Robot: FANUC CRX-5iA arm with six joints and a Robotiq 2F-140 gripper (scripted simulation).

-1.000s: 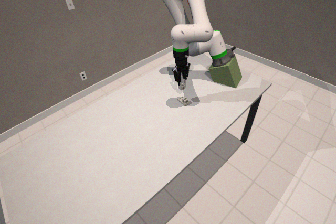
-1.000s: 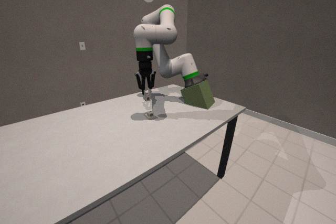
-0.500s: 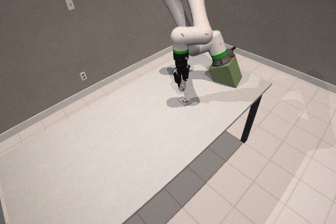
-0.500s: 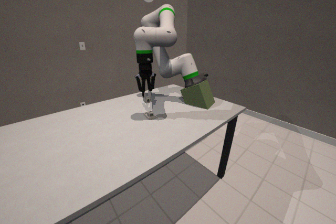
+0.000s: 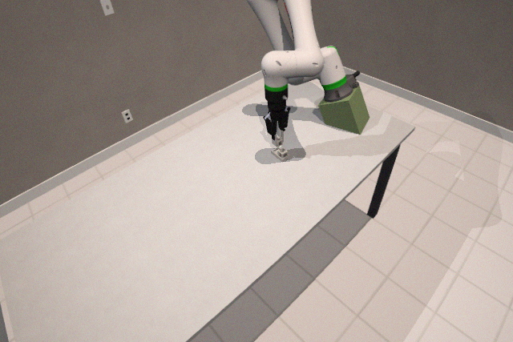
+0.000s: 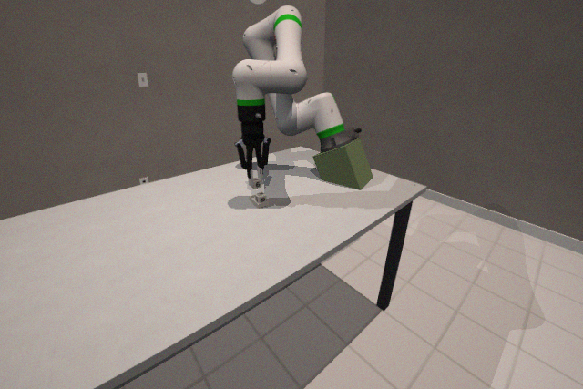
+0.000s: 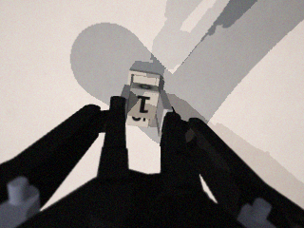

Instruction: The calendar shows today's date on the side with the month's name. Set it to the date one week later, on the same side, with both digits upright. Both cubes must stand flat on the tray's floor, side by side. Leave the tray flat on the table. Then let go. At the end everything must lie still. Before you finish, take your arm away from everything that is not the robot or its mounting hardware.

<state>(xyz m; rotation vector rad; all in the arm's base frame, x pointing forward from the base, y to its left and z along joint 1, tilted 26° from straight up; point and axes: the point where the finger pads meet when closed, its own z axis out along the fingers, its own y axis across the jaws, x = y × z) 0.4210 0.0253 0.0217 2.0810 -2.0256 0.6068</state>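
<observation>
Links: glossy white rounded arm tubes (image 6: 271,76), with small dark oval dimples on the joint housings
Bands: bright green rings at the joints (three visible in the exterior view)
Base: dark grey collar on an olive-green block pedestal (image 6: 345,166)
End effector (image 6: 254,168): black, slender linkage fingers, pale bolt-like knobs near the knuckles
</observation>
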